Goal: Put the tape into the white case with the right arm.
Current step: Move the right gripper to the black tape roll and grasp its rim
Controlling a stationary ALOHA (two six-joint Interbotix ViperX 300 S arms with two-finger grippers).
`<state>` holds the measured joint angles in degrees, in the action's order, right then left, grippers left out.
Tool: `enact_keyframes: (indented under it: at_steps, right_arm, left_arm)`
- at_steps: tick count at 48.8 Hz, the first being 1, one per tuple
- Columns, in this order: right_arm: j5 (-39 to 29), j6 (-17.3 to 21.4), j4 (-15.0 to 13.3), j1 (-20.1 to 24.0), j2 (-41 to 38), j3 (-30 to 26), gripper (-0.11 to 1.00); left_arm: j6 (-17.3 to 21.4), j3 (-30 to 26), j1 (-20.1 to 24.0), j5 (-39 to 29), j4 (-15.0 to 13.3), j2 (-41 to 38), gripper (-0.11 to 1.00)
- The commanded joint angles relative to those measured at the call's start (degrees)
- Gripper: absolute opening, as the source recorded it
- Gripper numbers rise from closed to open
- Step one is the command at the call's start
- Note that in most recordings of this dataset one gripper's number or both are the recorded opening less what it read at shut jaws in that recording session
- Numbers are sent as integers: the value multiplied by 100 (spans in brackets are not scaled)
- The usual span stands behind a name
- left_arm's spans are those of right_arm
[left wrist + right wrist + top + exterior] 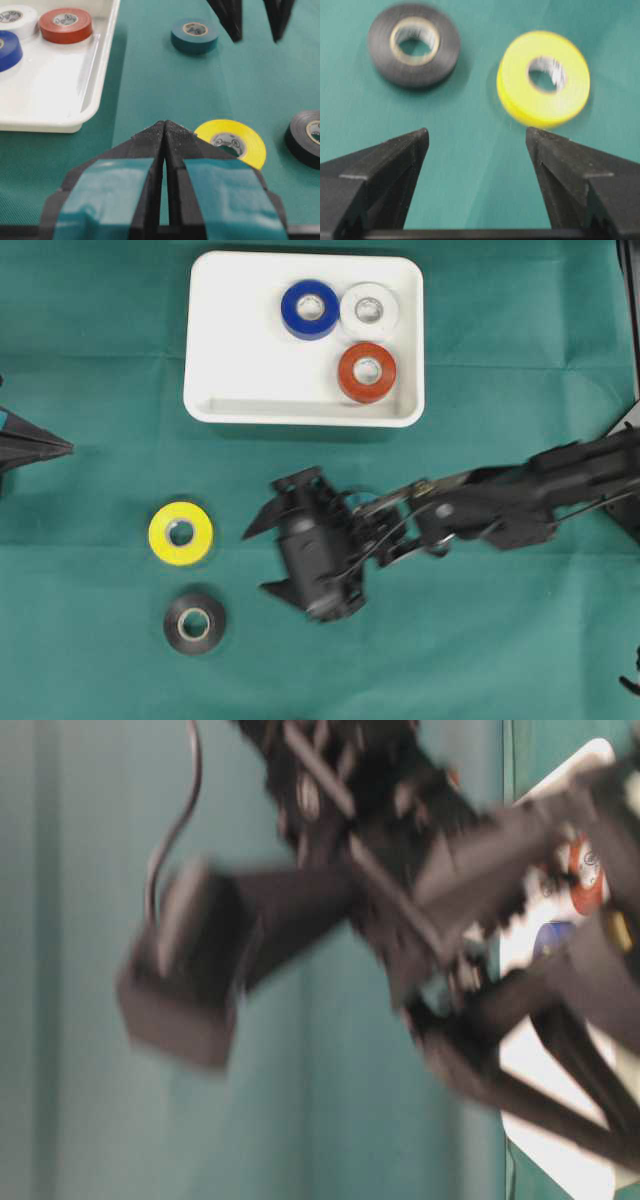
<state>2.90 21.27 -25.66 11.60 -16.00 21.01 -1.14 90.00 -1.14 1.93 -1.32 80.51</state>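
Right arm's black pointed-finger gripper (477, 137) spread wide, holding nothing, near yellow tape roll (543, 78) and black tape roll (414, 44) on green cloth (90, 370). Shallow white plastic case (240, 360) sits well apart, blue, white, red rolls inside.

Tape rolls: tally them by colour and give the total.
Blue: 1
White: 1
Red: 1
Yellow: 1
Black: 1
Teal: 1, seen fully only in the left wrist view
Total: 6
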Motion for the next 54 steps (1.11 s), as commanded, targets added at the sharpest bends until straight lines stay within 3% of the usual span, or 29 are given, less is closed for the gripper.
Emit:
enact_keyframes:
  at_steps: [1, 20, 42, 54]
  right_arm:
    - [-97, -9, -9, 97, -105, -501, 44]
    - [-580, -9, -9, 299, -879, -1784, 44]
    - [-703, -9, 0, 316, -1406, -2426, 44]
    - [-1327, 44, 0, 334, -1424, -2505, 44]
  left_arm:
    - [9, -70, -9, 62, -9, -35, 0]
    - [9, -53, -9, 88, 0, -18, 0]
    - [9, -26, -9, 105, 0, -18, 0]
    - [9, 9, -9, 158, 0, -18, 0]
